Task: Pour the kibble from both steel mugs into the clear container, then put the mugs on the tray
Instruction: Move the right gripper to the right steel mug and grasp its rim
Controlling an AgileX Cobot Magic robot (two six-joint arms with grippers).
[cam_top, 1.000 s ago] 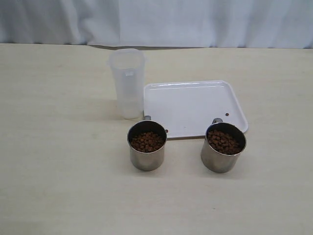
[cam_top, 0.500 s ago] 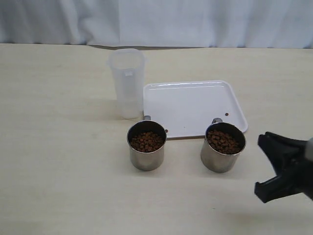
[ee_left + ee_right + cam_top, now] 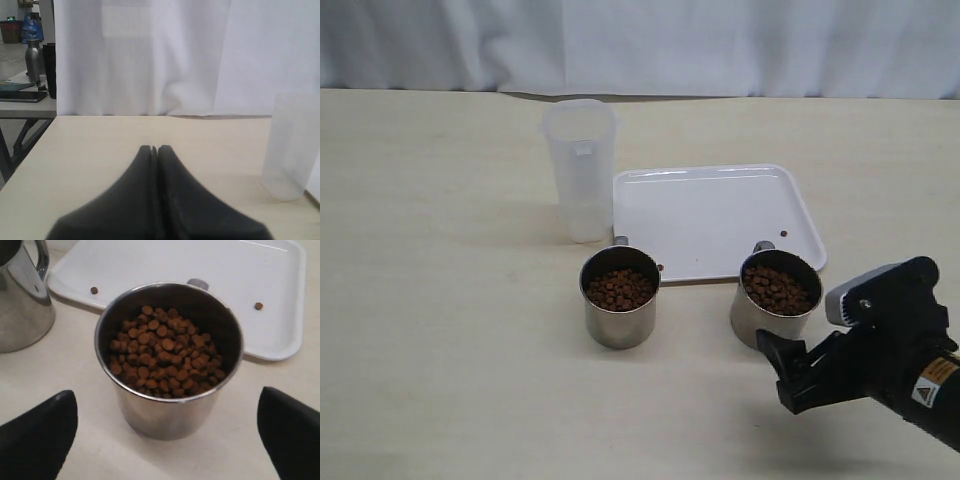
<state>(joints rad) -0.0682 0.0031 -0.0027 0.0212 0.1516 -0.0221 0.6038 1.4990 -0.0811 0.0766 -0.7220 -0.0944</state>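
Note:
Two steel mugs stand in front of the tray (image 3: pixel 715 215), the left mug (image 3: pixel 620 300) and the right mug (image 3: pixel 775 305), both filled with kibble (image 3: pixel 778 288). The clear container (image 3: pixel 578 170) stands upright at the tray's left edge. My right gripper (image 3: pixel 783 365) is open just in front of the right mug (image 3: pixel 167 365). In the right wrist view its fingers (image 3: pixel 40 435) stand wide on both sides, short of the mug's wall and not touching it. My left gripper (image 3: pixel 155 150) is shut on nothing above the table. It is out of the exterior view, with the clear container (image 3: pixel 292 150) off to one side.
Two loose kibble pellets lie on the tray (image 3: pixel 280 270), one (image 3: pixel 94 290) near the other mug (image 3: pixel 22 305) and one (image 3: pixel 258 305) toward the right edge. A white curtain (image 3: pixel 640 40) hangs behind the table's back edge.
My right arm has come in from the lower right and moved left up to the right mug, jaws open. Mugs, container and tray have not moved.

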